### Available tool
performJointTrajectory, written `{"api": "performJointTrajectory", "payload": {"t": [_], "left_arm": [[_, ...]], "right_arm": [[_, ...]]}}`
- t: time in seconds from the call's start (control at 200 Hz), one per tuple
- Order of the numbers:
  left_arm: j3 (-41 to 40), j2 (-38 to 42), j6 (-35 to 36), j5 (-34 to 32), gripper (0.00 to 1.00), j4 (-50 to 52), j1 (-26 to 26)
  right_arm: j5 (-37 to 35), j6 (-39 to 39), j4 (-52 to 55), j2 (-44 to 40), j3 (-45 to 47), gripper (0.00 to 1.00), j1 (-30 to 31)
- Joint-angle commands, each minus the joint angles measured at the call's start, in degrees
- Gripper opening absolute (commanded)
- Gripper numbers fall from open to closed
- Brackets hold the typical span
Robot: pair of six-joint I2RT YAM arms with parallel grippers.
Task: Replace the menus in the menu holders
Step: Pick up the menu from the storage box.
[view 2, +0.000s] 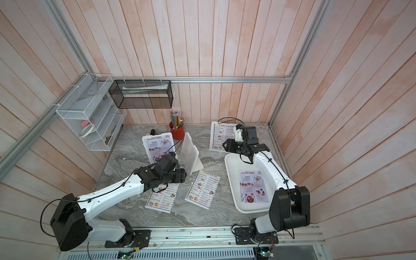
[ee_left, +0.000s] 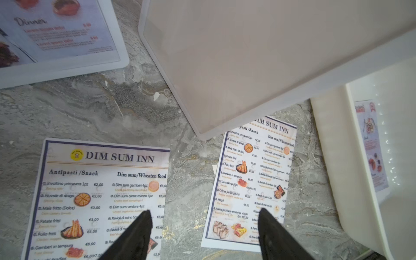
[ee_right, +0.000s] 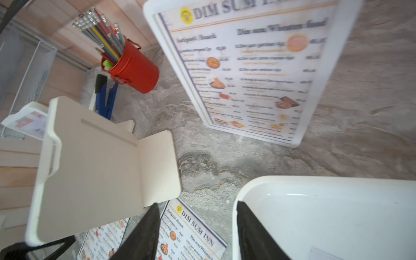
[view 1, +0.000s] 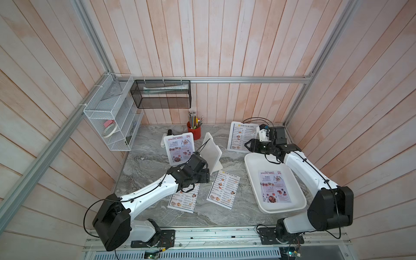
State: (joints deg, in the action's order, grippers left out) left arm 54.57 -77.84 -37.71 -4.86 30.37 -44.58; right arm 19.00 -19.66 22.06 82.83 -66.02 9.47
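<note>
White plastic upright menu holder [view 1: 212, 155] empty. Left gripper [ee_left: 203, 212], right gripper [ee_right: 197, 204] near it: jaws apart, nothing held. You likely fetch lilac paper menu [view 1: 275, 186] next.

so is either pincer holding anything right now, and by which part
Nothing is held: the left pincer and the right pincer both stand open and empty.

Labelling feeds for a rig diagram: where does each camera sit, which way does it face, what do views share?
Top views: high over the table's front edge, looking down and back; both arms whole, left gripper and right gripper.
Left wrist: over the left gripper, looking down at loose DIM SUM INN menus, empty menu holder; open fingertips show.
Right wrist: behind the right gripper, facing the filled menu holder, white tray; open fingertips show.
Shared: both wrist views show the empty menu holder.
</note>
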Motion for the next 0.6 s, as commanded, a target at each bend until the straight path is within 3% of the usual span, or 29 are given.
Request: {"api": "performJointTrajectory", "payload": {"t": [0.0, 0.145, 0.195, 0.445, 0.595], "left_arm": [[0.47, 0.26, -0.52, 0.51, 0.75, -1.45, -1.96], [1.24, -0.33, -1.13, 0.64, 0.76, -0.52, -6.89], [1.24, -0.76, -1.68, 0.63, 0.76, -0.23, -8.46], [3.34, -6.48, -4.69, 3.72, 0.77, -6.88, -16.42], [7.25, -12.18, -5.17, 4.81, 0.77, -10.69, -18.30]], "right_arm": [[-6.28, -3.61, 1.18, -4.50, 4.26, 0.58, -3.02], [-6.88, -7.22, -1.83, -12.31, 16.23, 0.65, -7.97], [-7.87, -7.11, -1.24, -13.10, 18.68, 0.72, -9.45], [-15.14, -8.19, -1.85, -10.11, 24.84, 0.80, -16.50], [-18.34, -8.03, -2.21, -6.29, 25.69, 0.84, -19.01]]}}
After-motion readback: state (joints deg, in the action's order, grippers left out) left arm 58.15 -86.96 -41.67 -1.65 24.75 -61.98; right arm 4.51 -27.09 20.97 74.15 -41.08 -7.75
